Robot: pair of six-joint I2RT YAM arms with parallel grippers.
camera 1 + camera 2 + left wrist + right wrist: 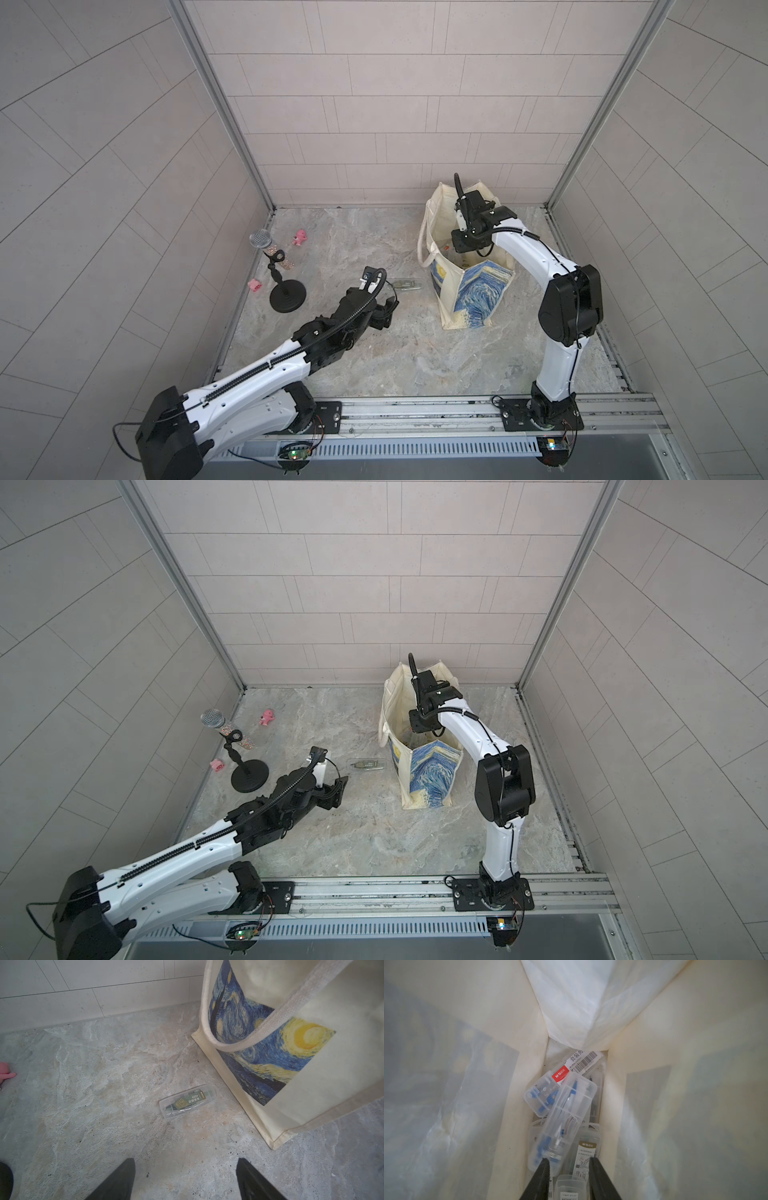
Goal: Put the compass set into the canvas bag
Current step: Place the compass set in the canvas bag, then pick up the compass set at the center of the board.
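as it hangs in the canvas bag (467, 1068), right gripper (568, 1159) seems parted, empty

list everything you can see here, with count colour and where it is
canvas bag: one, cream with blue-and-yellow print, standing on the table's right side
compass set: one, clear case with green insert, flat on the table left of the bag
cases in the bag: at least four, clear, some with blue parts, red or gold labels, piled at its bottom
microphone: one, silver head, on a black stand, far left
small toys: two, pink, near the stand
table: one, grey marbled
left tool: open, empty, above the table short of the compass set
right tool: partly open, down inside the bag
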